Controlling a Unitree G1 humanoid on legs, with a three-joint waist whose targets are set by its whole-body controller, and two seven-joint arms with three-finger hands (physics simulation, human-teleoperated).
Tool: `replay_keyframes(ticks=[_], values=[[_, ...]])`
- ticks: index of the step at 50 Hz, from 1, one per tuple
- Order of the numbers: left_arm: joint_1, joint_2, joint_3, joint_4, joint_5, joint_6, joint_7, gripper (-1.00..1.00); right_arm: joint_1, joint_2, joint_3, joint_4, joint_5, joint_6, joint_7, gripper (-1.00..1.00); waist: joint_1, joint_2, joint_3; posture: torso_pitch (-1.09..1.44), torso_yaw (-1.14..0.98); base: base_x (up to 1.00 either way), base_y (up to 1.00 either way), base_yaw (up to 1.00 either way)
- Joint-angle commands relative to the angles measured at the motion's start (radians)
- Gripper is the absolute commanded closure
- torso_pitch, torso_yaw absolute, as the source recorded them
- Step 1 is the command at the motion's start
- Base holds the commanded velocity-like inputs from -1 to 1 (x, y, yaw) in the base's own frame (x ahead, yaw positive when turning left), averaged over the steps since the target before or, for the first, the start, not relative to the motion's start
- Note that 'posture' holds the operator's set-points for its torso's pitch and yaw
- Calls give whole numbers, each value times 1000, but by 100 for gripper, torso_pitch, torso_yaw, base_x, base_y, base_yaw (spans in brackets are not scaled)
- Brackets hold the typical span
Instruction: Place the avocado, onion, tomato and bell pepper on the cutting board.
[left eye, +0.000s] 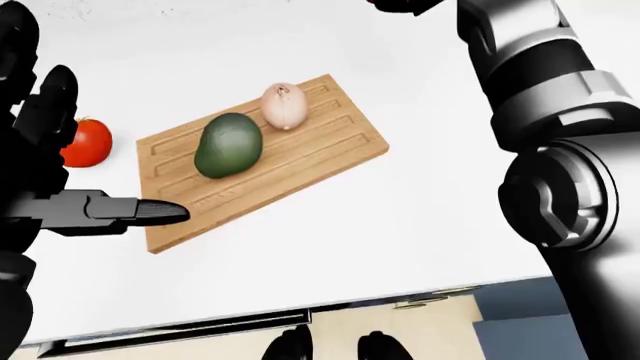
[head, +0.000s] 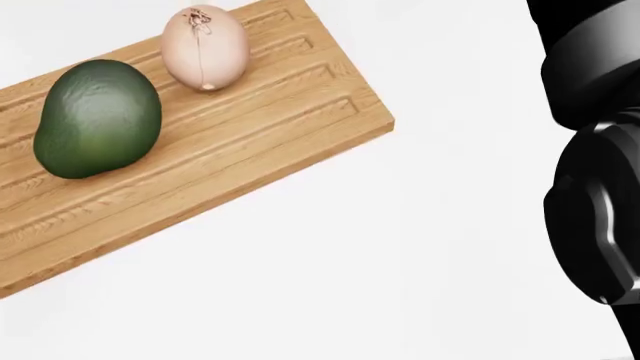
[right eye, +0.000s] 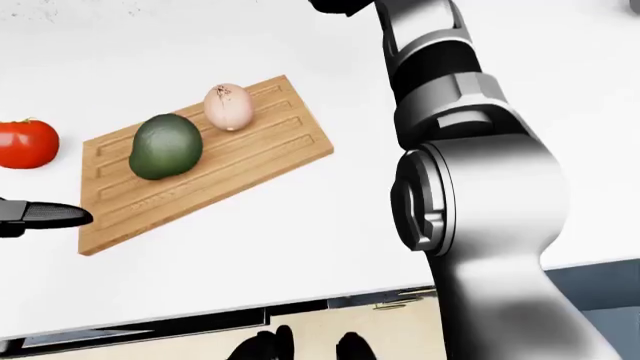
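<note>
The avocado (left eye: 228, 145) and onion (left eye: 284, 106) sit on the cutting board (left eye: 330, 154), and the tomato (right eye: 26, 144) waits just beside it. The left hand (left eye: 60, 165) is empty with fingers spread; it should reach over the tomato and close softly so it does not roll. The right hand is out of view, and no bell pepper shows.

All three cams sit on the robot's head, looking steeply down over its arms at a white counter (left eye: 420, 217).

Head view: tightest framing, nearest. Only the right part of the cutting board (head: 250, 142) fits, w/ the avocado (head: 97, 120) and onion (head: 205, 47) on it; the right arm (head: 595, 157) fills the right edge as a black mass.

Left-eye & right-eye views: wider, whole board in frame, plus the counter's near edge and cabinet fronts (right eye: 420, 322) along the bottom. Both share board, avocado, onion, tomato (right eye: 27, 144). Right-eye view shows everything shifted left vs left-eye; the right arm sits closer to centre. The left hand (left eye: 40, 172) is big in left-eye, only a fingertip in right-eye.
</note>
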Motion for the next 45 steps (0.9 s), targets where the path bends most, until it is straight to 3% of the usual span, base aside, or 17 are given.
replay_keyframes(ticks=[1, 12, 27, 35, 45], values=[[-18, 11, 7, -12, 23, -31, 2, -100, -54, -7, -1, -54, 22, -32, 10, 88, 0, 2, -50, 25, 0, 0, 0, 0], [-31, -5, -10, -8, 74, -23, -28, -100, -70, -4, 31, -91, 82, -22, 63, 89, -3, 3, -130, 14, 0, 0, 0, 0], [-38, -34, -47, -12, 152, -27, -68, -100, 11, 40, 65, -245, 202, 44, 71, 88, 5, 4, -234, 0, 0, 0, 0, 0], [-38, -61, -67, -22, 202, -30, -95, -100, 144, 74, 102, -535, 257, 206, 80, 88, 13, 1, -247, 0, 0, 0, 0, 0], [-28, -95, -81, -32, 265, -28, -139, -100, 311, 120, 134, -1036, 264, 525, 102, 89, 23, -6, -249, 0, 0, 0, 0, 0]])
